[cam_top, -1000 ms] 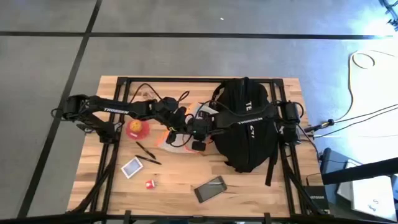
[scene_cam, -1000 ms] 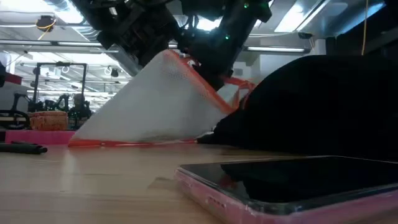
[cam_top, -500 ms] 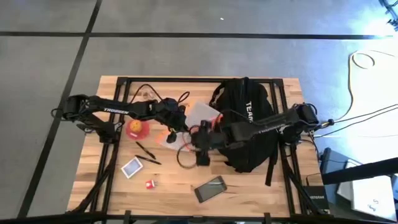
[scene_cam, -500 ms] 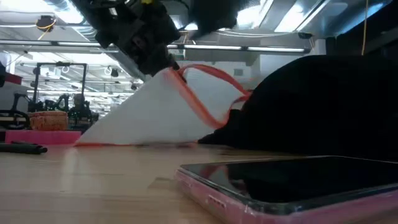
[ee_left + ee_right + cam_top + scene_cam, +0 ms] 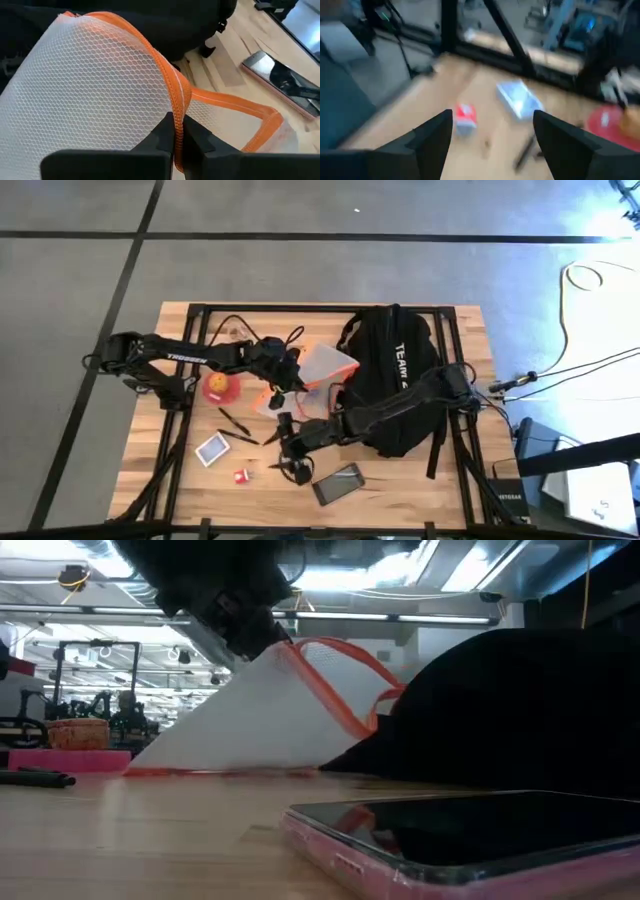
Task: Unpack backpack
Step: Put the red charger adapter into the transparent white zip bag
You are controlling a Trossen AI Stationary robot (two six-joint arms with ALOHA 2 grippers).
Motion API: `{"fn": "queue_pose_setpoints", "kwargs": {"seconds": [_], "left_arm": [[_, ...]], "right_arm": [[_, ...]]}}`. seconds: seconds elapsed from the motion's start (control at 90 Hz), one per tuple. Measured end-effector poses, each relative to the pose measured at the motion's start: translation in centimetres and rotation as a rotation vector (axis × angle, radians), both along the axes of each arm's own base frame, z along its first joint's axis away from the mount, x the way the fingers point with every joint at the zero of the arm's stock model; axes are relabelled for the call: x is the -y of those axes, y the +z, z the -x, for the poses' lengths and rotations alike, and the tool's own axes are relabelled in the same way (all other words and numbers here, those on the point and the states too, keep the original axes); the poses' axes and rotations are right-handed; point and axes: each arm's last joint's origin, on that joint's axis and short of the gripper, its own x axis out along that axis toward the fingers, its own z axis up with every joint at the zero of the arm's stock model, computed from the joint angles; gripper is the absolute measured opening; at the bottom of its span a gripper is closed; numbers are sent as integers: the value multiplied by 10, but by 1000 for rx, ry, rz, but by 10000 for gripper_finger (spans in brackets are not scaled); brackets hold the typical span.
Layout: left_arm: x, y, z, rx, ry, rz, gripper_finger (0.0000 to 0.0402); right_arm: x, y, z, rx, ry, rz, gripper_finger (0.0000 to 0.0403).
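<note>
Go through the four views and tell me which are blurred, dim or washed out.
Right wrist view: motion-smeared; the small red and white box and pale blue card are soft. Low view: backlit by ceiling lights; the large black fabric backpack is a featureless silhouette and the near pink-cased phone is soft. Left wrist view: sharp on the white mesh pouch with orange trim. High view: even, blown out at its right edge.

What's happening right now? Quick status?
Left gripper shut on mesh pouch beside backpack. Right gripper open, empty, above table near phone.
</note>
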Motion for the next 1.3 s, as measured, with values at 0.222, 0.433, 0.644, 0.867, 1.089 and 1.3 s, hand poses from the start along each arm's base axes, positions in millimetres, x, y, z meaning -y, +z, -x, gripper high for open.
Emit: {"fn": "queue_pose_setpoints", "kwargs": {"seconds": [0.222,0.433,0.644,0.867,1.089,1.3], "left_arm": [[1,2,-1,25,-9,-6,0],[1,2,-1,27,-10,-7,0],[1,2,-1,26,-8,-5,0],[2,2,-2,22,2,17,0],[9,2,-2,19,-24,25,0],[19,2,-4,27,-77,-1,0]], "right_arm": [[-3,-52,-18,136,17,43,260],[-2,-78,-40,152,5,58,260],[-12,-71,-67,135,88,37,260],[-19,-67,-87,80,119,-54,260],[-31,-91,-99,12,102,-173,260],[-46,-94,-100,35,61,-141,260]]}}
